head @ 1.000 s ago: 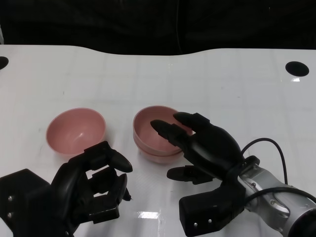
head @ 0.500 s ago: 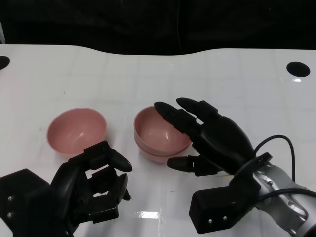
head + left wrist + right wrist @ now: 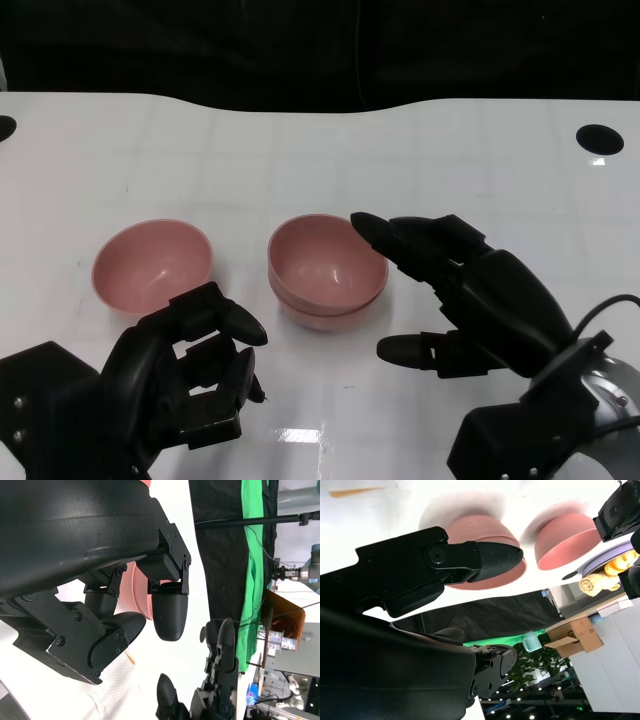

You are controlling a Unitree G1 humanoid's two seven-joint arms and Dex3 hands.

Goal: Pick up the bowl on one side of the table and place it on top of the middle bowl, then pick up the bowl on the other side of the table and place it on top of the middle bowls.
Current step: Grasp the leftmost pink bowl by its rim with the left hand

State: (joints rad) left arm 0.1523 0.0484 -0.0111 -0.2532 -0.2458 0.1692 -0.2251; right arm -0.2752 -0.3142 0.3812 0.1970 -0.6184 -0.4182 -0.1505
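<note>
Look at the white table (image 3: 300,150): your stack (image 3: 327,268) sits near the middle, one pink bowl nested in another, with the rim of the lower one showing just under the upper. The single bowl (image 3: 152,265) stands apart to its left, upright and empty.

Your right hand (image 3: 470,300) hangs beside the stack on its right, fingers (image 3: 400,238) spread and reaching toward the stack's rim, the tips just next to it; whether they touch it you cannot tell from the head view. The thumb (image 3: 415,350) sticks out low, clear of the stack. It holds nothing. The right wrist view shows one finger (image 3: 485,560) lying across the stack (image 3: 485,535), with the single bowl (image 3: 565,540) beyond, both blurred.

Your left hand (image 3: 185,375) sits in front of the single bowl, near your edge of the table, its fingers curled in on themselves with nothing inside. The left wrist view shows those curled fingers (image 3: 167,612) and a slice of pink bowl (image 3: 137,587) behind them.
</note>
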